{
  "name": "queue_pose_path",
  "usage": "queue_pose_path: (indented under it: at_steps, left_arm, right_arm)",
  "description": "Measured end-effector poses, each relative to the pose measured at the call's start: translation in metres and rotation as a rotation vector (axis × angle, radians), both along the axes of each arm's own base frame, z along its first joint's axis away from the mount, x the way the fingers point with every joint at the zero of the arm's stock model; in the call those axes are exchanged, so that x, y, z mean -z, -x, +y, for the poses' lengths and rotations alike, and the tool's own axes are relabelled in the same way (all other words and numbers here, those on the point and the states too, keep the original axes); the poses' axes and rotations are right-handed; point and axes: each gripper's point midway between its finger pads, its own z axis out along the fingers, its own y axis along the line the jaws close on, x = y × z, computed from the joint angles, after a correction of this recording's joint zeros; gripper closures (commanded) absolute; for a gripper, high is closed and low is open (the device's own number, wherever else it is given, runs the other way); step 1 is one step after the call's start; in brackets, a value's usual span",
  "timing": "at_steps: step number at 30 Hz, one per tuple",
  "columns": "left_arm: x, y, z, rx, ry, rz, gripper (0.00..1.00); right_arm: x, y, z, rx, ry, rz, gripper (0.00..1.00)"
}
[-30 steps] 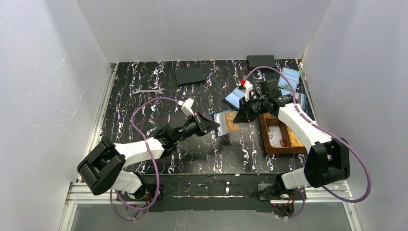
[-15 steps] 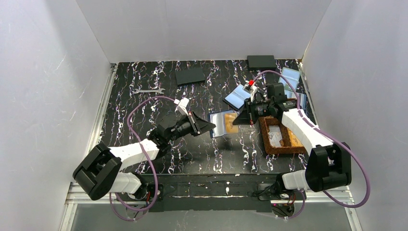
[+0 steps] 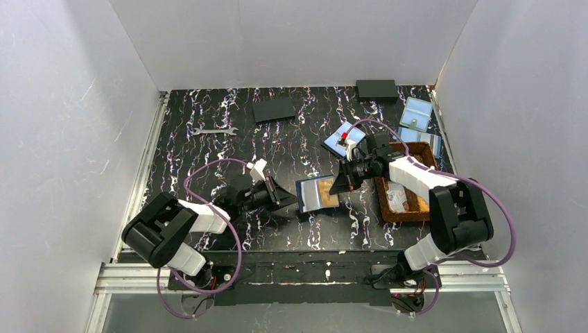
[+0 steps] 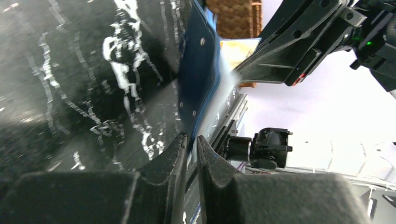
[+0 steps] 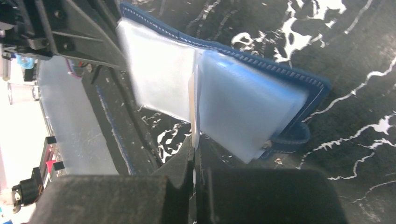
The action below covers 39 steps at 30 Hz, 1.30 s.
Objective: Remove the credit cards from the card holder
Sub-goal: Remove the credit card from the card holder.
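Overhead view: one navy card holder [image 3: 310, 197] is held open mid-table just above the black marbled table [image 3: 208, 159], between two grippers. Its left edge meets the left gripper [image 3: 290, 202], its right edge the right gripper [image 3: 338, 187]. Also counted: one brown woven tray [image 3: 388, 215], two black pads [image 3: 274, 109], one wrench [image 3: 213, 130], and at least two pale blue pouches [image 3: 416, 112]. Compared with a second ago, the holder and both grippers sit lower and further left, nearer the arm bases.

Left wrist view: the fingers stand narrow, pinching the bottom edge of the holder's navy cover [image 4: 198, 79]. One orange-tan card [image 4: 239, 49] pokes out toward the right gripper's tips.

Right wrist view: the fingers are closed tight on the card's thin pale edge, between two light blue pockets [image 5: 247, 112]. The snap tab [image 5: 292, 137] is at lower right.
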Motion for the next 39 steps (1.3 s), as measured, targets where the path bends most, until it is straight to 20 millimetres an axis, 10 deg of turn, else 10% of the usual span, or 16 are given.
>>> queue_pose_path:
  at_steps: [14, 22, 29, 39]
  left_arm:
    - [0.031, 0.003, 0.030, -0.094, -0.061, 0.101, 0.66]
    - [-0.022, -0.003, 0.054, -0.192, -0.085, -0.097, 0.02]
    - [-0.047, -0.003, 0.060, -0.206, -0.058, -0.143, 0.02]
    - [-0.071, -0.007, 0.007, 0.003, 0.054, -0.079, 0.07]
  right_arm:
    - [0.041, -0.005, 0.008, -0.007, 0.126, 0.042, 0.99]
    - [0.042, -0.007, 0.008, -0.003, 0.130, 0.045, 0.95]
    - [0.044, -0.007, 0.009, 0.001, 0.131, 0.054, 0.84]
    - [0.047, -0.006, 0.009, 0.005, 0.134, 0.072, 0.68]
